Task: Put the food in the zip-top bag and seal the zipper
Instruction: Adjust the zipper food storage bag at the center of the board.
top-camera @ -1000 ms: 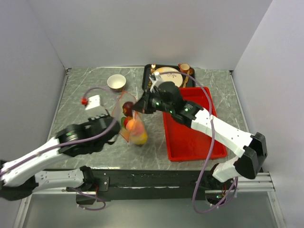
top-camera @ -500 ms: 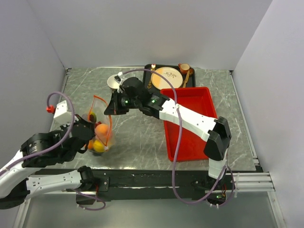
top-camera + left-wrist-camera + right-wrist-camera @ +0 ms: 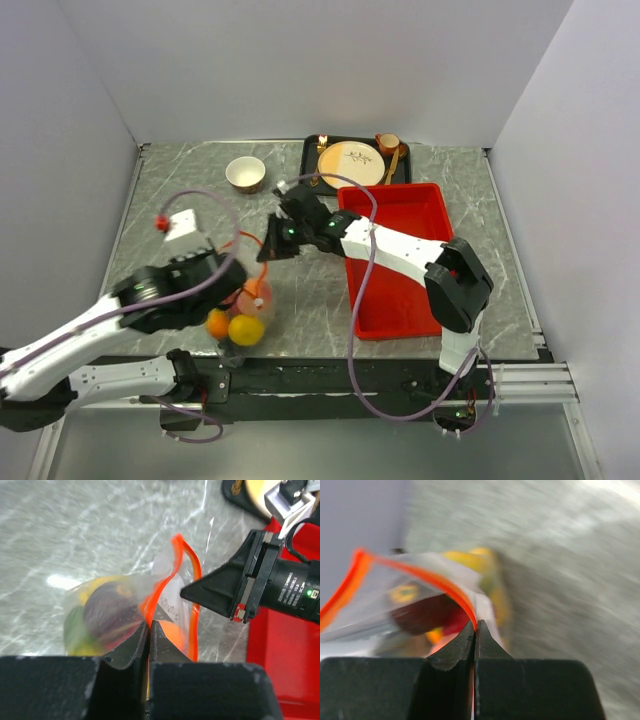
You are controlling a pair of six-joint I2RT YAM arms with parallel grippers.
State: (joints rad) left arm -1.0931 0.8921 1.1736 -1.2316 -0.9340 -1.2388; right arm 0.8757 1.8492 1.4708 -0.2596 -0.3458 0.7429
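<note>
Looking down from above, a grey marbled table fills the scene, with two white-and-black robot arms reaching over it from the near edge. A red rectangular plastic tray lies on the right side. A black tray sits at the far edge, carrying a round cream plate. A small cream bowl stands to the left of the black tray.

A clear crinkly plastic zip-top bag is at the near left of the table, close to the near edge, between the two grippers. Whether it rests on the table or hangs cannot be told.

The left gripper is pinched tight on the bag's mouth edge. The right gripper, reaching in from the right, is also clamped tight on that edge.

Small plastic toy fruits lie inside the bag: a dark purple plum, an orange round fruit, a yellow lemon and a green piece.

The thin orange-red zipper strip runs along the bag's mouth and arcs in a loop between the two grips, so the mouth gapes there.
</note>
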